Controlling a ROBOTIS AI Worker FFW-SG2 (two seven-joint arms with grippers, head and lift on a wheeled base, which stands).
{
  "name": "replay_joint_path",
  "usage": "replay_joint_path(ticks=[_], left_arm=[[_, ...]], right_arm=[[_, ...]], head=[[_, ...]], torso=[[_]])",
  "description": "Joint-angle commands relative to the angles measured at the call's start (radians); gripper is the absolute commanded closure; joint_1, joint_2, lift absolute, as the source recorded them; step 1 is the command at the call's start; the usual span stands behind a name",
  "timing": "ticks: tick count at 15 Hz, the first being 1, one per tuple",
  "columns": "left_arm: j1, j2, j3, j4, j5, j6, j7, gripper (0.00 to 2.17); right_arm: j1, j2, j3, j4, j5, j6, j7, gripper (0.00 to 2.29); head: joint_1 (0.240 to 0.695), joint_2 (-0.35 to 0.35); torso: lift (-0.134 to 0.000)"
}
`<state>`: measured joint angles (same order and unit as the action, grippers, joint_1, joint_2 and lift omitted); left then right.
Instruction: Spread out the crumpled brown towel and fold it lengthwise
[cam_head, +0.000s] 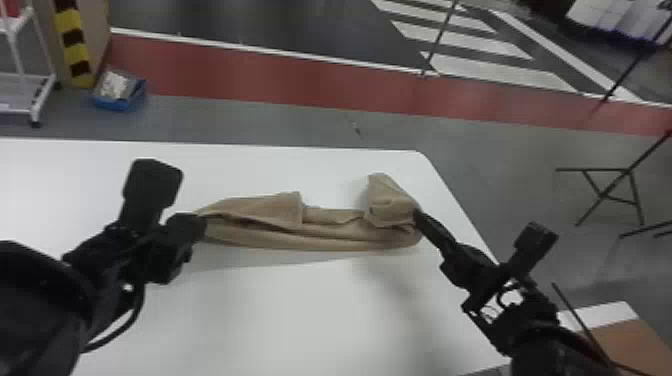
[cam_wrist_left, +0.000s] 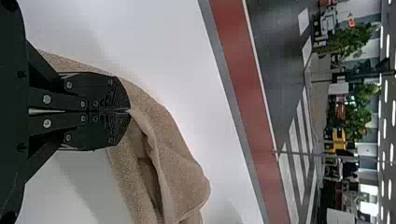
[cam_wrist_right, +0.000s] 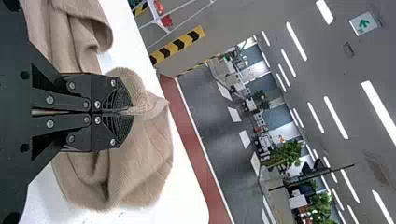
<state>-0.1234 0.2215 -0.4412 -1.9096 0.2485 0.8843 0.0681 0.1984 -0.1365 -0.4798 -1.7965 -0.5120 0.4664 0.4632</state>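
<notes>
One brown towel (cam_head: 330, 237) stretches, rumpled, from fingers to fingers: the left gripper (cam_head: 200, 227) pinches one end, its fingers closed, and the right gripper (cam_head: 418, 216) grips the other likewise. Beneath the fingers spreads a white table (cam_head: 300, 315); well beyond them runs a red floor strip (cam_head: 280, 72).

Gripper (cam_wrist_left: 130, 111) — closed on brown towel (cam_wrist_left: 180, 172).

Left arm (cam_head: 45, 300) in from near left, right arm (cam_head: 542, 345) from near right. Left gripper (cam_head: 199, 227), right gripper (cam_head: 417, 218) well apart, angled inward, 2 fingers (cam_wrist_left: 105, 91) closed on each.
</notes>
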Motion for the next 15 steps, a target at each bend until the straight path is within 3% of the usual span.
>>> replay_joint_path(ticks=[1, 3, 4, 6, 11, 14, 15], left_arm=[[0.096, 0.049, 0.124, -0.126, 0.014, 0.042, -0.004, 1.36], [0.157, 0.061, 0.194, -0.186, 0.012, 0.081, -0.017, 1.28], [0.182, 0.068, 0.207, -0.204, 0.011, 0.078, -0.039, 1.0], [0.215, 0.076, 0.214, -0.23, 0.005, 0.072, -0.09, 0.03], [0.229, 0.072, 0.137, -0.296, -0.029, 0.063, -0.022, 0.04], [0.18, 0.044, -0.01, -0.25, -0.04, 0.026, -0.031, 0.05], [0.154, 0.029, -0.083, -0.198, -0.083, -0.023, -0.027, 0.06]], right_arm=[[0.007, 0.002, 0.007, -0.026, -0.007, 0.018, 0.0, 1.65], [0.009, 0.006, 0.017, -0.037, -0.005, 0.024, -0.001, 1.65], [0.009, 0.009, 0.018, -0.037, -0.002, 0.024, -0.001, 1.65], [0.013, 0.017, 0.02, -0.037, -0.002, 0.021, -0.001, 1.65], [0.042, 0.017, 0.0, -0.052, -0.01, 0.018, 0.0, 1.65], [0.052, 0.026, 0.001, -0.052, -0.01, 0.008, 0.0, 1.65], [0.053, 0.028, 0.003, -0.054, -0.01, 0.008, 0.0, 1.65]], head=[[0.695, -0.35], [0.695, -0.324], [0.695, -0.302], [0.695, -0.263], [0.695, -0.267], [0.695, -0.324], [0.695, -0.343]], torso=[[-0.128], [-0.128], [-0.128], [-0.128], [-0.128], [-0.128], [-0.128]])
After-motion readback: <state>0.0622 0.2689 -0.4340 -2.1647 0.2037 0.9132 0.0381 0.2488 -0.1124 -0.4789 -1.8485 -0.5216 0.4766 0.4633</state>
